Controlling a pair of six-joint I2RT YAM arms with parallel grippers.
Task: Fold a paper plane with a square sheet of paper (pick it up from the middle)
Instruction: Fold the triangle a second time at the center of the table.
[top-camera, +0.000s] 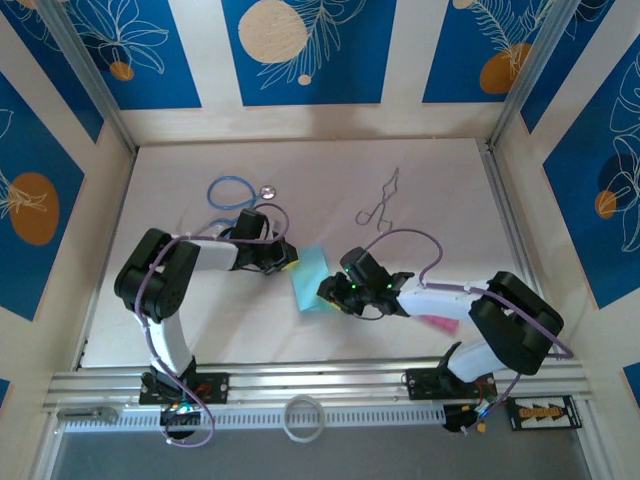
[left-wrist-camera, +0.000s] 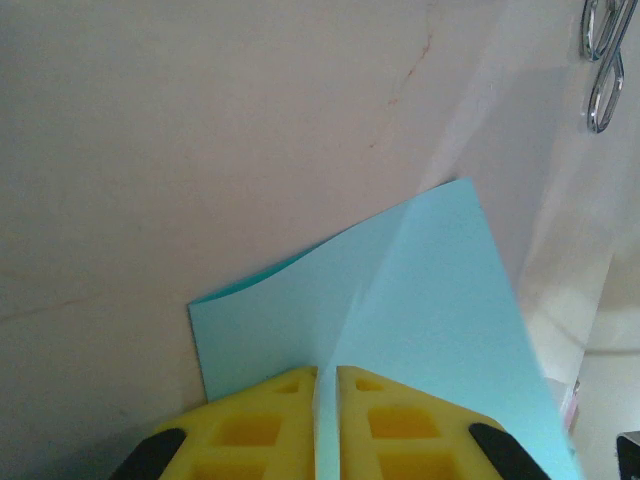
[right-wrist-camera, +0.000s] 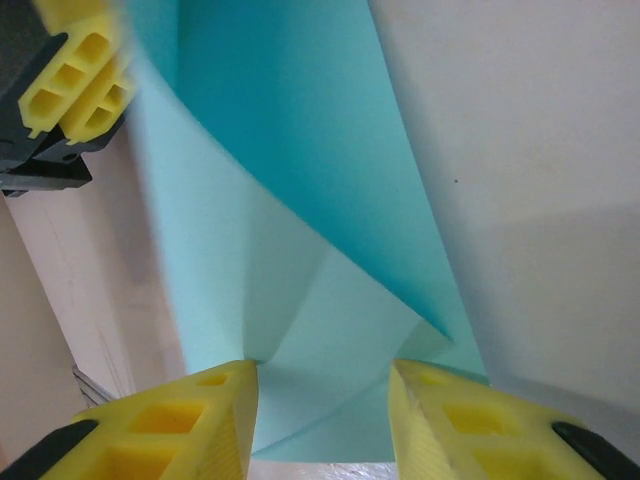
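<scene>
The thin, light turquoise-blue square sheet of paper (left-wrist-camera: 420, 300) is looking matt and smooth, with soft creases. The yellow, hollow-celled fingers (left-wrist-camera: 250, 425) of the left gripper (left-wrist-camera: 327, 372) are looking like matt moulded plastic, and the yellow fingers (right-wrist-camera: 180, 425) of the right gripper (right-wrist-camera: 322, 370) are showing the same dull finish. The white table top (top-camera: 450, 180) is showing a flat, scuffed surface. The silver looped metal handles (left-wrist-camera: 603, 60) are gleaming. The ribbed aluminium rail (top-camera: 320, 383) is giving a brushed sheen, and the black-and-white casings of the arms (top-camera: 160, 280) are shining glossily.

Top camera high, looking down from behind, wrist cameras close, all sharing the square sheet of paper (top-camera: 312, 270)
</scene>
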